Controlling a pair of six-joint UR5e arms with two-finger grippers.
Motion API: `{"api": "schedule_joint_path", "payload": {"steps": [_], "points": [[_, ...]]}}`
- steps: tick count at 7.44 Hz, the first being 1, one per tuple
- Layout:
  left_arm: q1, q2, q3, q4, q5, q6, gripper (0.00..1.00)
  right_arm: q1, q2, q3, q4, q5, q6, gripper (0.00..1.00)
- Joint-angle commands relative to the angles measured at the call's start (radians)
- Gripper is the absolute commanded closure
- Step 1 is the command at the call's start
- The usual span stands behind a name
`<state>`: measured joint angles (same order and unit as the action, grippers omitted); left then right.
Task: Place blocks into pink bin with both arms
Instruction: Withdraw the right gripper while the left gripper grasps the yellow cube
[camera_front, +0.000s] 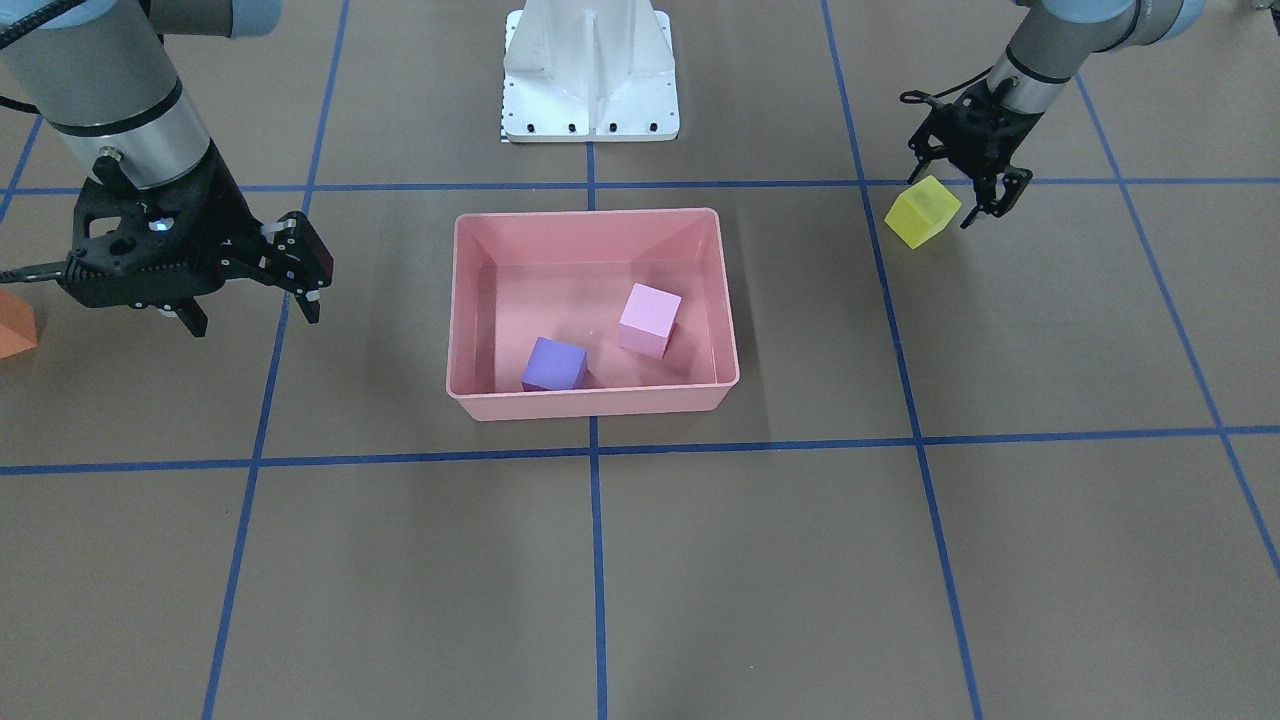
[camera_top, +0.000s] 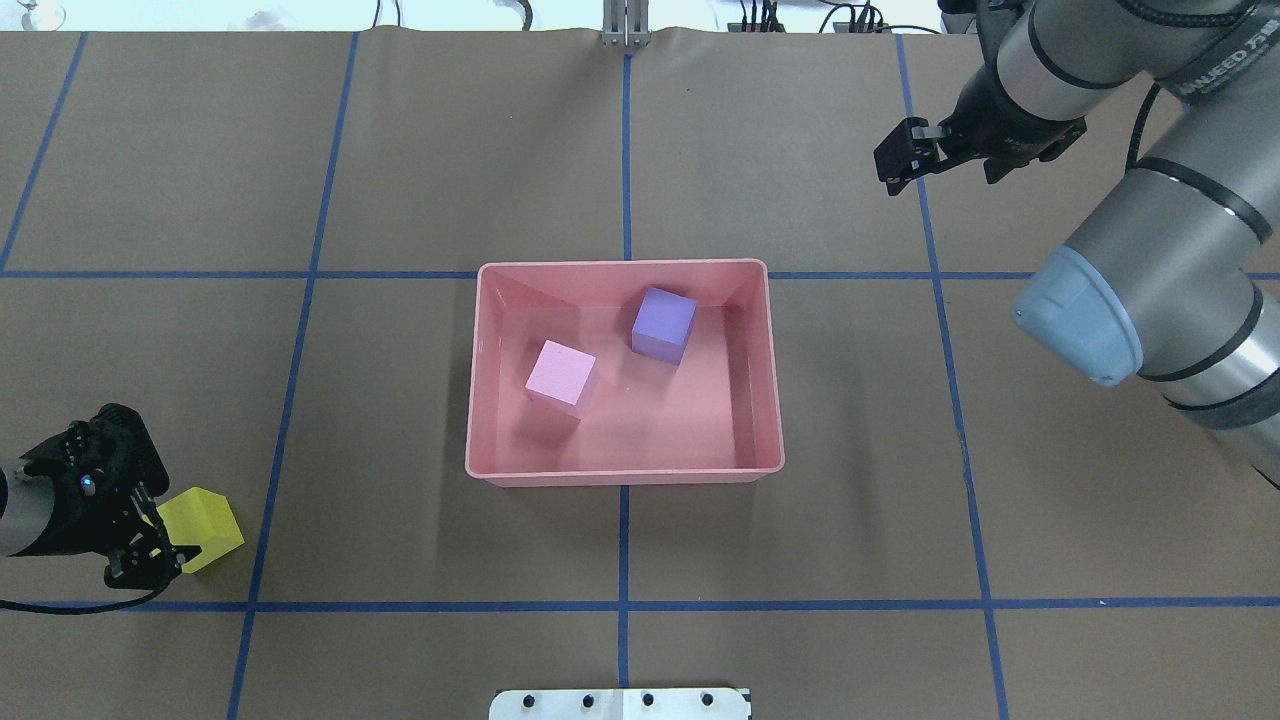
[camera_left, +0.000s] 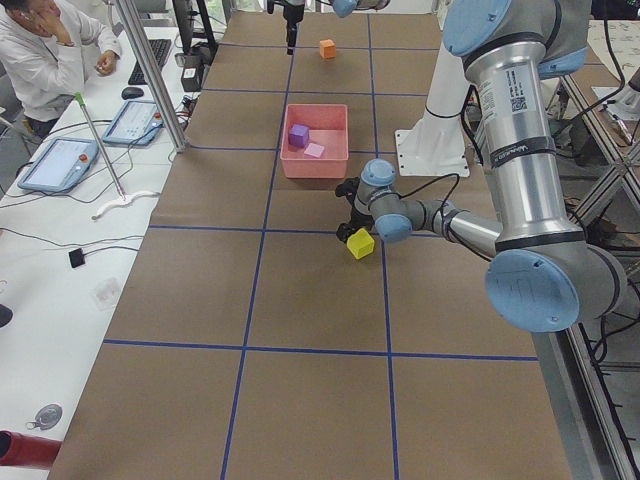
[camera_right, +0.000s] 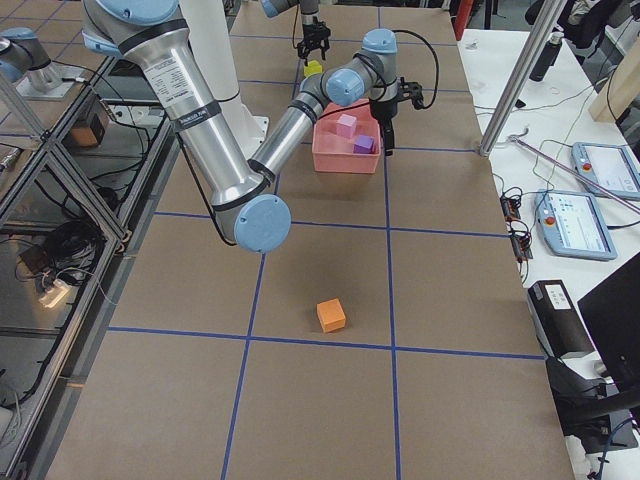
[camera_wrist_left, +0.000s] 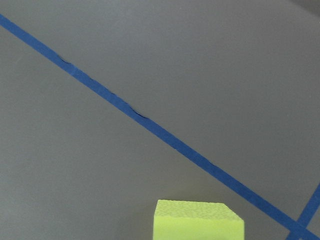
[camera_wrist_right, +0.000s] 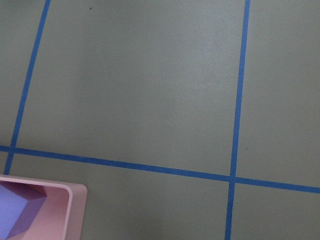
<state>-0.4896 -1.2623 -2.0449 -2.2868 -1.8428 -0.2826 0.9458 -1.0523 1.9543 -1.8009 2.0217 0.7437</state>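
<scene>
Yellow marks the one cube nearest a gripper: the yellow block (camera_front: 922, 211) is seen at the upper right of the front-facing view, on the brown table (camera_front: 760, 560), well apart from the pink bin (camera_front: 590, 403). It is overhung at its upper right side by the left gripper (camera_front: 955, 195), whose fingers are spread wider than the block, one behind it and one just beside its right corner. They do not press on it. In the left wrist view only the block's top is shown, at the bottom centre.

At the frame's centre the light pink block (camera_front: 650, 318) and the purple block (camera_front: 555, 365) are contained in the bin, near each other but apart.

At the far left edge the orange block (camera_front: 15, 325) is cut by the frame. The right gripper (camera_front: 255, 318) is placed to its right, not touching it, with its fingers parted wide and nothing between them.
</scene>
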Motion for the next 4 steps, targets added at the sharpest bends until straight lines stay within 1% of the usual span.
{"api": "schedule_joint_path", "payload": {"steps": [1,4], "points": [[0.032,-0.002,0.018,0.001,0.004,-0.007,0.01,0.001,-0.009,0.006,0.000,0.000,-0.003,0.00],[0.042,-0.038,0.090,0.000,0.029,-0.007,0.01,0.001,-0.011,0.006,0.000,0.000,-0.003,0.00]]}}
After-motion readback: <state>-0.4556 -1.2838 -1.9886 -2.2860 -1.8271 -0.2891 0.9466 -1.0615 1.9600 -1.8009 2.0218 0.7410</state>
